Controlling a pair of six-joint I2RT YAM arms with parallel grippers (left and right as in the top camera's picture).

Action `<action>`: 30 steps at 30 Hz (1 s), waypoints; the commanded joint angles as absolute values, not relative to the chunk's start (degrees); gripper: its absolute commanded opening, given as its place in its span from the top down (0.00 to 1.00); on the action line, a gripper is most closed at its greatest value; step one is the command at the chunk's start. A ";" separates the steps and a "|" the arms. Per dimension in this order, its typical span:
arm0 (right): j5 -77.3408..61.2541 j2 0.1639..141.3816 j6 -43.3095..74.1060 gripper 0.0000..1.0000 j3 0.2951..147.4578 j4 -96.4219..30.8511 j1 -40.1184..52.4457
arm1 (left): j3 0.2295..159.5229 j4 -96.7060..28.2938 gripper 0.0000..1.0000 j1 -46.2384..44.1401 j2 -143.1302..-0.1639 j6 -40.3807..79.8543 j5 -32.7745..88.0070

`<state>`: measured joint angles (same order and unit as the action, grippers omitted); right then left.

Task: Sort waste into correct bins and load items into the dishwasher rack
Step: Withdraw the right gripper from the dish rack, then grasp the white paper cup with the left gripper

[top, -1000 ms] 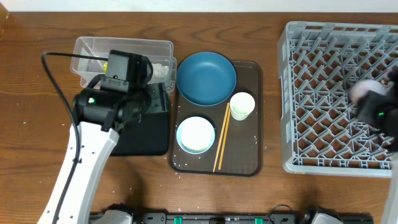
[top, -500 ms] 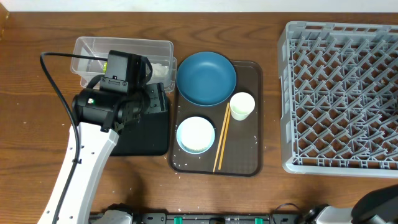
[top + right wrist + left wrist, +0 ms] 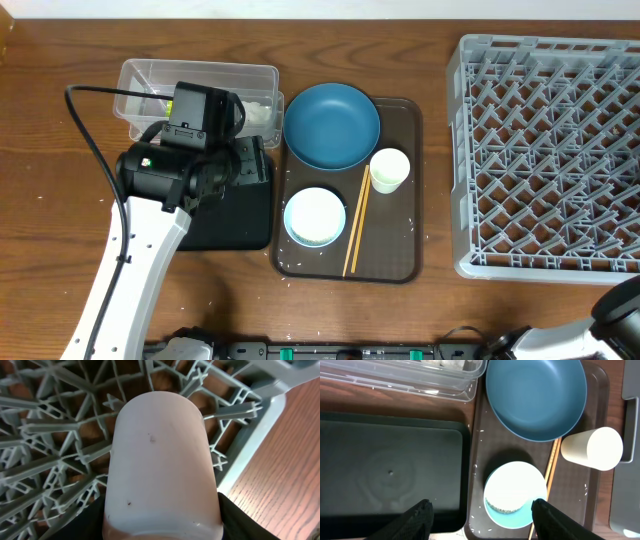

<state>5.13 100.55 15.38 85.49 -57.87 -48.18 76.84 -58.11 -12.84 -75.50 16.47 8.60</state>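
Observation:
My left gripper (image 3: 485, 520) is open and empty, over the seam between the black tray (image 3: 390, 470) and the brown tray, with the light-blue bowl (image 3: 515, 492) just ahead of it. The dark-blue plate (image 3: 331, 125), white cup (image 3: 389, 170) and chopsticks (image 3: 356, 235) lie on the brown tray. White tissue (image 3: 262, 112) sits in the clear tub (image 3: 200, 85). Rice grains (image 3: 479, 467) dot the brown tray. My right gripper (image 3: 162, 527) is shut on the pale pink cup (image 3: 160, 460), held over a corner of the grey rack (image 3: 50, 425). The snack wrapper is barely visible in the tub.
The brown serving tray (image 3: 400, 250) sits between the black tray (image 3: 235, 215) and the rack (image 3: 545, 150). The left arm's body (image 3: 150, 200) covers part of the black tray and tub. Only a bit of the right arm (image 3: 622, 315) shows at the bottom right.
The right arm has left the rack's right side in the overhead view and now shows only at the bottom right corner. The left arm has not moved.

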 commanded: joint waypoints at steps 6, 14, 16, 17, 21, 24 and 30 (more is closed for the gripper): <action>-5.72 100.99 16.25 0.01 86.28 -55.88 -48.84 | 77.12 -58.26 0.30 -12.60 -75.59 15.94 7.92; -16.69 96.16 13.10 0.06 87.24 -57.34 -47.13 | 77.12 -57.25 0.26 -13.02 -75.66 15.90 9.89; -17.04 93.49 12.27 0.05 87.24 -59.09 -45.56 | 77.12 -55.37 0.26 -14.09 -76.01 15.90 11.38; -17.02 92.55 11.86 0.05 87.24 -59.79 -44.80 | 77.12 -54.59 0.26 -14.68 -76.27 15.92 11.70; -16.99 88.14 9.21 0.04 87.22 -63.92 -39.18 | 77.12 -49.01 0.26 -19.31 -79.18 15.92 12.01; -16.93 86.48 6.90 0.03 87.22 -66.08 -33.82 | 77.12 -44.12 0.26 -23.44 -82.96 15.92 12.01; -15.75 86.37 6.50 0.02 87.22 -68.66 -25.74 | 77.14 -34.09 0.26 -30.85 -93.69 15.94 12.01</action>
